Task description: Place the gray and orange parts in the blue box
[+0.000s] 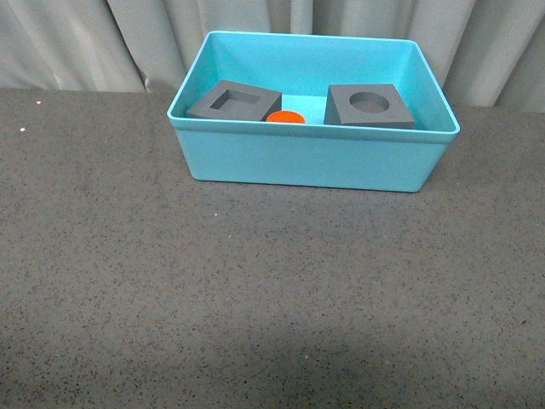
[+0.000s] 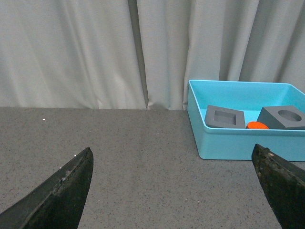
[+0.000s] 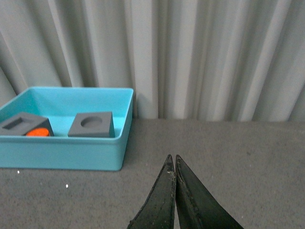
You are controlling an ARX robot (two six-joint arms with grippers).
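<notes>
Dark speckled desk carrying one blue box

The desk (image 1: 255, 307) is dark gray with fine pale flecks, and it runs the full width of the front view; its far edge meets a pale pleated curtain (image 1: 77, 43); the blue box (image 1: 306, 162) rests directly on it, at the far side and a little right of centre, its long side facing the near edge; the box's near wall is plain turquoise with a rolled rim; a few tiny white specks (image 1: 22, 129) lie on the desk at far left.
</notes>
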